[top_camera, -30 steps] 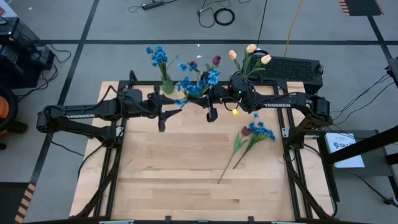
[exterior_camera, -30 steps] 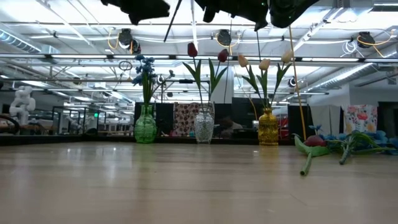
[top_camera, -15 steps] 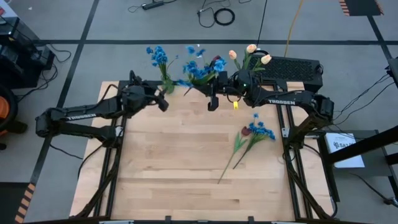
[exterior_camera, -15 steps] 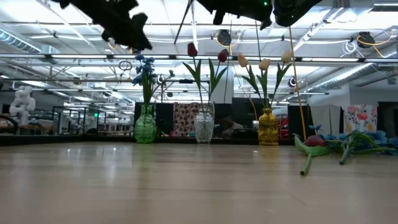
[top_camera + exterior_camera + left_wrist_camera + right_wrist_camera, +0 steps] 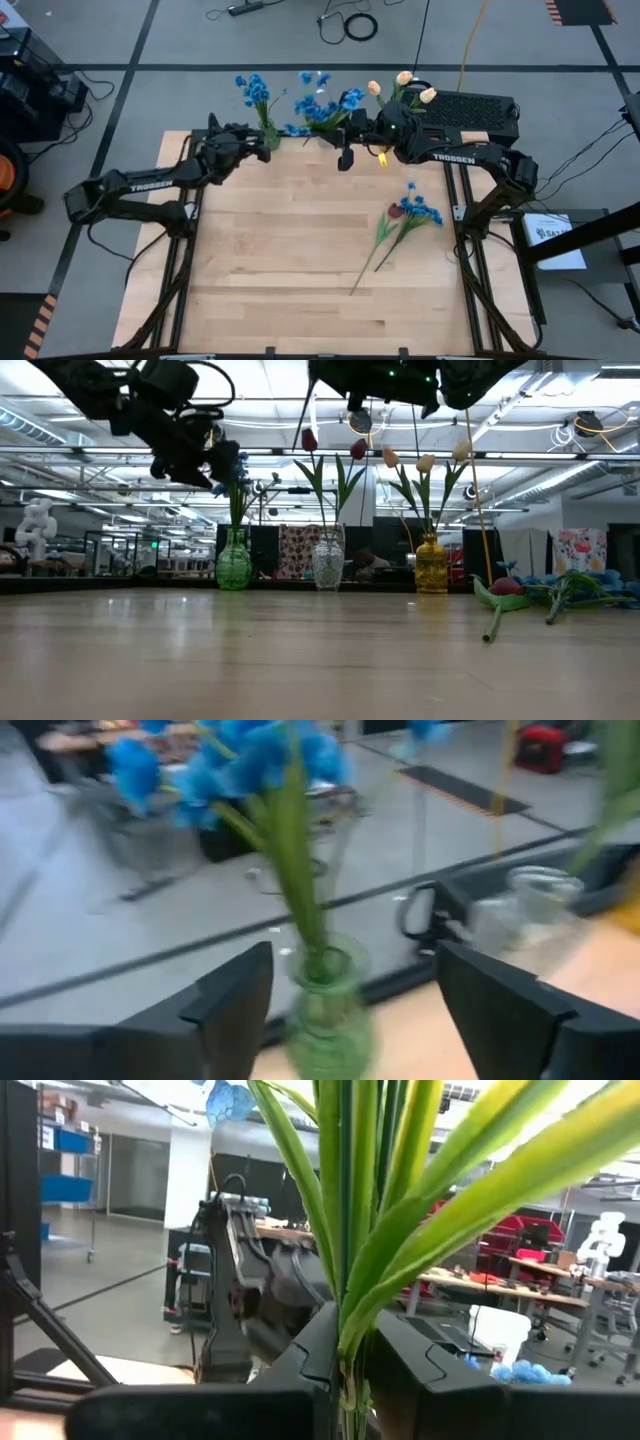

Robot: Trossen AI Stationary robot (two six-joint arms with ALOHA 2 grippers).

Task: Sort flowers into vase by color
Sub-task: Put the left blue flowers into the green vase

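The right pincer (image 5: 352,131) is pinching a blue bunch (image 5: 322,106) by its stems, holding it above the tabletop's (image 5: 300,250) far edge near the green vase (image 5: 233,572). The left pincer (image 5: 350,1000) is hovering spread just before that vase. More flowers (image 5: 400,220) are lying on the tabletop.

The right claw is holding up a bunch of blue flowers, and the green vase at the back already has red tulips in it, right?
Not quite. The green vase holds blue flowers, not red tulips, as the low view shows. The right claw does hold a blue bunch.
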